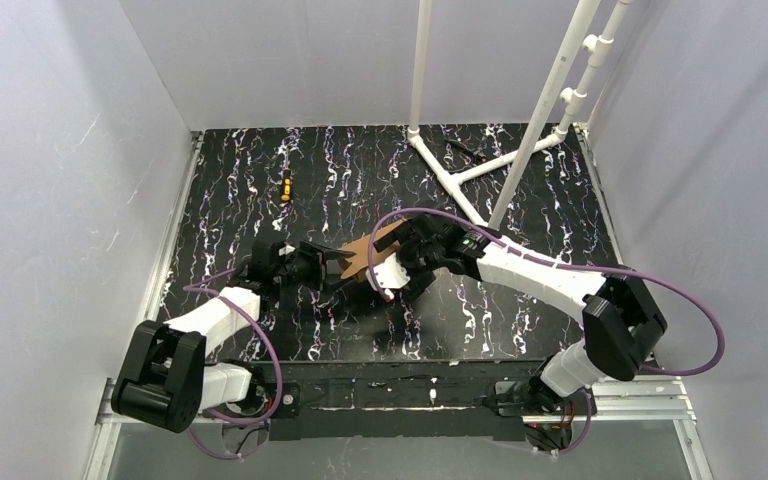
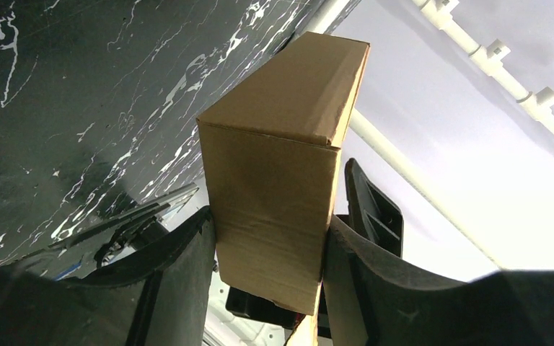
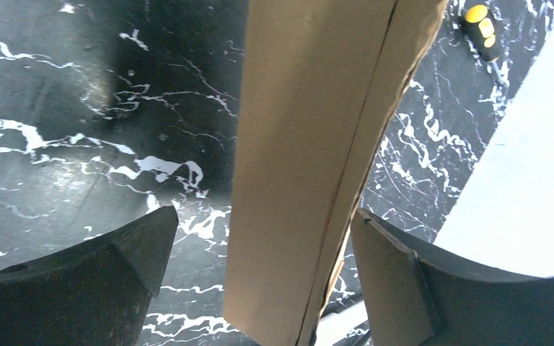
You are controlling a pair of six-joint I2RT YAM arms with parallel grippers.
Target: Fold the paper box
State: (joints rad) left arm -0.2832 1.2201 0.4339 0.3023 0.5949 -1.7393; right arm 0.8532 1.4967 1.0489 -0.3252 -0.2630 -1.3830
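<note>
The paper box [image 1: 363,254], raised over the tabletop [image 1: 360,170], is being clamped by the left arm's [image 1: 215,312] jaws while the right arm's [image 1: 540,275] are straddling it unclosed (light, stiff cardboard, probably best pinched near its creases).

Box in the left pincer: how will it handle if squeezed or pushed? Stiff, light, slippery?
Probably light: the box looks like thin hollow cardboard. Its creased edges suggest stiffness lengthwise, but the flat walls clamped by the left pincer may dent under a hard squeeze. Matte paper should not slip much; the seam might spring open if pushed.
</note>
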